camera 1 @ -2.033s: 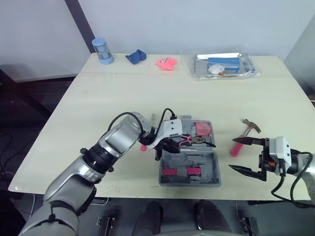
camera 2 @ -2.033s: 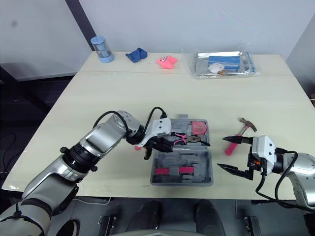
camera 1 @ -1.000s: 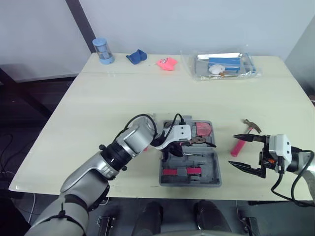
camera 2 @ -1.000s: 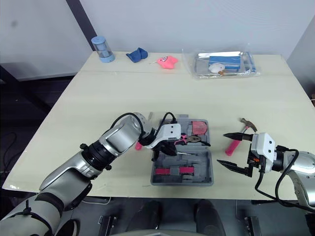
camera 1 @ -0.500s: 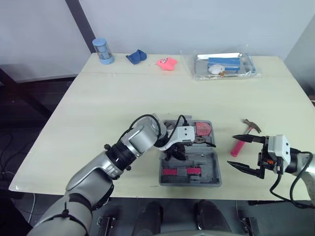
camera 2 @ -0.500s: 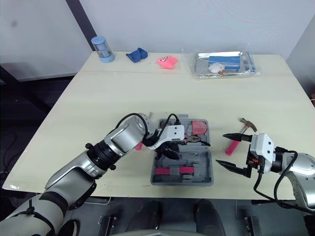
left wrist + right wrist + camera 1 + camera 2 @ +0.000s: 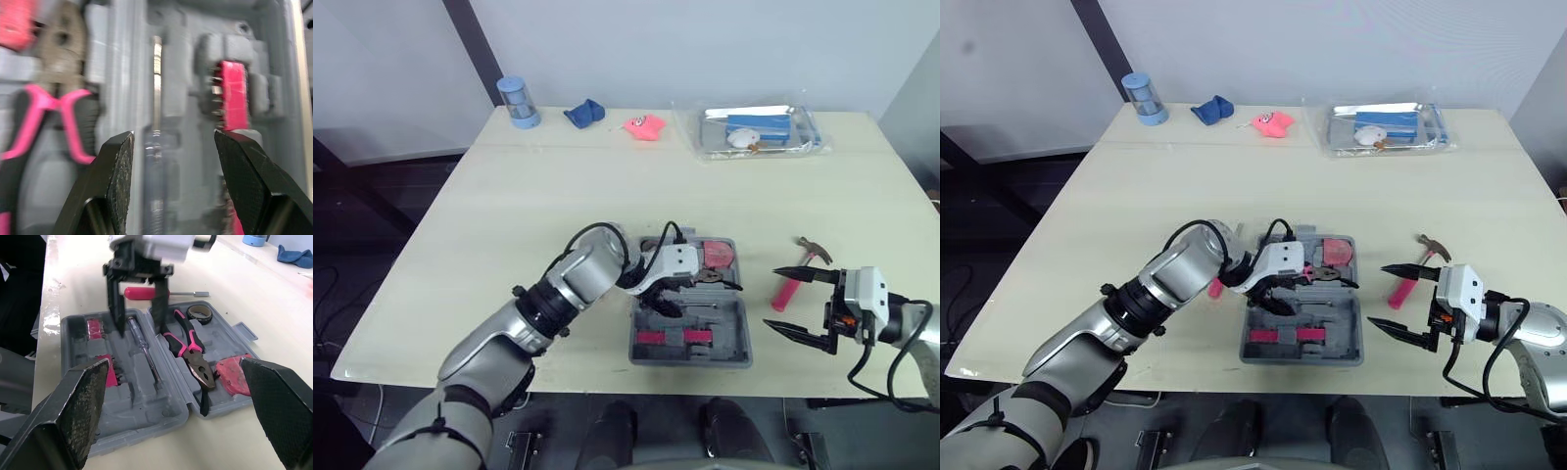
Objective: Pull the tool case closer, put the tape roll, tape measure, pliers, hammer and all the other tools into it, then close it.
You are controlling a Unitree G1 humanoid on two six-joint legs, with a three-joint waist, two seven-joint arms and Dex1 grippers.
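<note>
Screwdriver (image 7: 155, 117) under spread left hand (image 7: 173, 137), seemingly just released

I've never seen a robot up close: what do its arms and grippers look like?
Left arm: silver-grey rounded segments, black joint rings, a looping black cable. Left gripper and right gripper: white boxy housing, two black pointed fingers; the right bears a small orange mark.

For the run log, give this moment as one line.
left hand open over tool case | right hand open, empty | hammer on table
</note>
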